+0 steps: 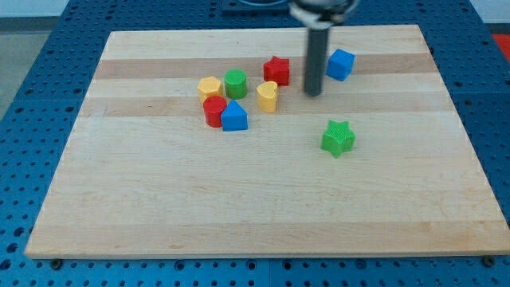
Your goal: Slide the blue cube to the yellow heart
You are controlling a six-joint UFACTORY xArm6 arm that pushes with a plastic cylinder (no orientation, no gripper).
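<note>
Toward the view's top right of the wooden table (263, 207), the blue cube (341, 64) sits on its own, turned slightly so one corner faces the view's bottom. Just to its left and a little lower, my tip (314, 93) rests on the table, apart from the cube with a narrow strip of wood between them. No end effector with jaws exists here, only the plain dark rod, holding nothing. Left of my tip, the yellow heart (268, 96) stands near the red star (276, 70), which lies just above it. Farther left, a tight cluster gathers: a green cylinder (235, 83), a yellow hexagonal block (209, 87), a red cylinder (213, 111) and a blue block with a peaked top (234, 116). Below my tip, well apart, a green star (338, 137) lies alone.
</note>
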